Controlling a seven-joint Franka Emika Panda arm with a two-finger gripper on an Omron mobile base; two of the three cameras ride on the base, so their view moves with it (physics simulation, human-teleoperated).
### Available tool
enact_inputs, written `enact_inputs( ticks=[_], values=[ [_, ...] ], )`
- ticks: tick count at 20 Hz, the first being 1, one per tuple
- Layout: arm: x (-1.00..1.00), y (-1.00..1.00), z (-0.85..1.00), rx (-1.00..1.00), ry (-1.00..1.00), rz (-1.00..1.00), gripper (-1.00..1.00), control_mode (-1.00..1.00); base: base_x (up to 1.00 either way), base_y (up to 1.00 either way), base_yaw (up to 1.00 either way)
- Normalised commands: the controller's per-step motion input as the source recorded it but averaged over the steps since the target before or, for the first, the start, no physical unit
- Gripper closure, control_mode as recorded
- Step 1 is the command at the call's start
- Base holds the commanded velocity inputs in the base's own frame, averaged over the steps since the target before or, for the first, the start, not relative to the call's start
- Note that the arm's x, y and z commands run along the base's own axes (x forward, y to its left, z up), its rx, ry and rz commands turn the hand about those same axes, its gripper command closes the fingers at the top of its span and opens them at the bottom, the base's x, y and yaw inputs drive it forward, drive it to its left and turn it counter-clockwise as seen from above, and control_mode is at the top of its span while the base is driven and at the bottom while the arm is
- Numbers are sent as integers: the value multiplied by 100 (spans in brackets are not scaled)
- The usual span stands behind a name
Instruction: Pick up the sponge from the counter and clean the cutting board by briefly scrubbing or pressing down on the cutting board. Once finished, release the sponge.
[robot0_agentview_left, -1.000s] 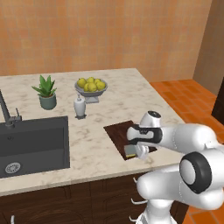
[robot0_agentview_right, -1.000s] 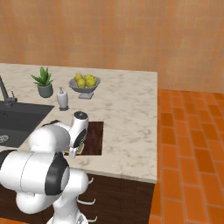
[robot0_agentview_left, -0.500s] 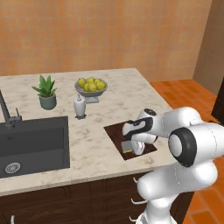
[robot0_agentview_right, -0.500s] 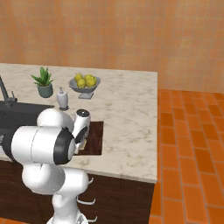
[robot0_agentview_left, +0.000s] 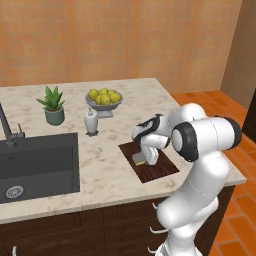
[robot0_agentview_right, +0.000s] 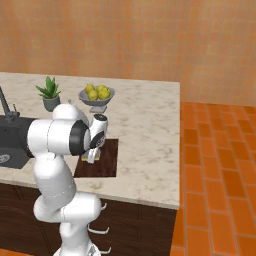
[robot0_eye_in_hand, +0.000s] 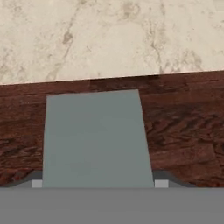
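The grey-green sponge (robot0_eye_in_hand: 96, 140) with a yellow underside (robot0_agentview_left: 138, 159) rests on the dark brown cutting board (robot0_agentview_left: 157, 172), near its left end. My gripper (robot0_agentview_left: 145, 159) reaches down onto it from the right and is shut on the sponge, one fingertip against each of its sides. From the other side, the gripper (robot0_agentview_right: 93, 154) stands over the sponge (robot0_agentview_right: 92, 158) on the cutting board (robot0_agentview_right: 107, 162). Beige counter (robot0_eye_in_hand: 109, 35) lies just beyond the cutting board (robot0_eye_in_hand: 183, 122) in the hand view.
A black sink (robot0_agentview_left: 37, 165) with a faucet (robot0_agentview_left: 7, 127) takes up the counter's left. Behind the board stand a soap dispenser (robot0_agentview_left: 91, 122), a bowl of lemons (robot0_agentview_left: 103, 98) and a potted plant (robot0_agentview_left: 51, 105). The counter's front edge is close to the board.
The hand has slid a little away from the counter's front edge along the cutting board with the sponge, and the arm's elbow has swung up and round.
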Motion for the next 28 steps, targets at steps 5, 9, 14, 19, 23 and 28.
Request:
enact_inputs(
  ticks=[5,9,14,19,23,28],
  values=[
    [70,7,0,0,6,3,100,-100,0,0,0],
    [65,9,0,0,5,1,100,-100,0,0,0],
    [46,10,0,0,2,0,100,-100,0,0,0],
    [-27,-19,0,1,0,0,100,-100,0,0,0],
    [-60,-75,0,0,0,2,100,-100,0,0,0],
    [-60,-99,0,0,0,7,100,-100,0,0,0]
  ],
)
